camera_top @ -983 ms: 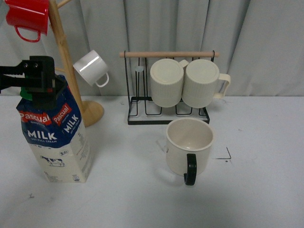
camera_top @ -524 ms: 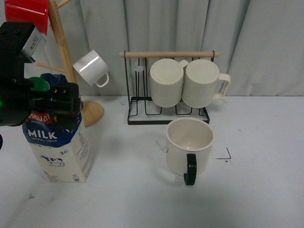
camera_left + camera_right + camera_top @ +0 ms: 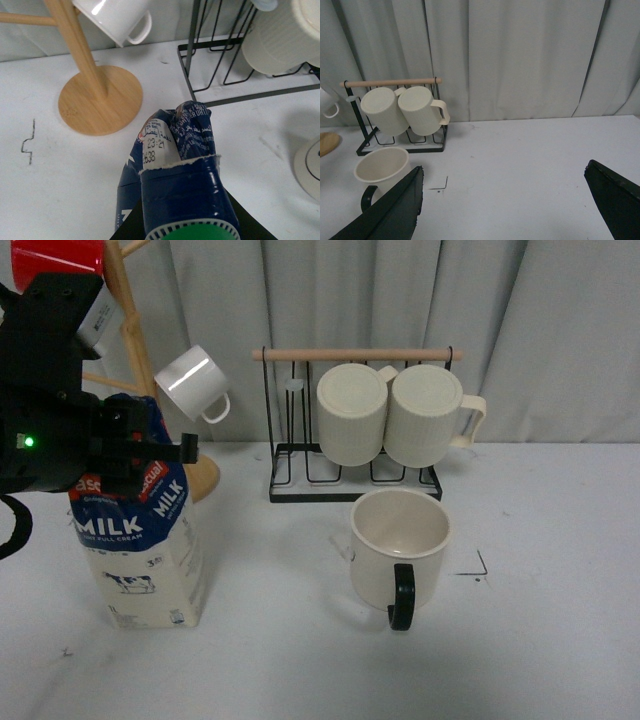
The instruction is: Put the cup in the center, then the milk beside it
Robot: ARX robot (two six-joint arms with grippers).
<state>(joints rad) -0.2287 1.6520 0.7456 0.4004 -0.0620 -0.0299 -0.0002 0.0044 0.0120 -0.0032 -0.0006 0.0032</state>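
Across the counter [image 3: 300, 660], well left of the cup [image 3: 398, 540], the milk [image 3: 140, 550] is standing with my left end effector [image 3: 135, 450] clamping its folded top. I'm judging it heavy, sloshy and soft-walled, so that stiff ridge suits gripping. My right end effector [image 3: 503, 170] is gaping wide, empty.

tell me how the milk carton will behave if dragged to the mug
Tall on a small base, the milk carton looks apt to tip if pushed high up. Its cardboard top is creased, so it probably dents under a hard squeeze. Flat-bottomed, it shouldn't roll.
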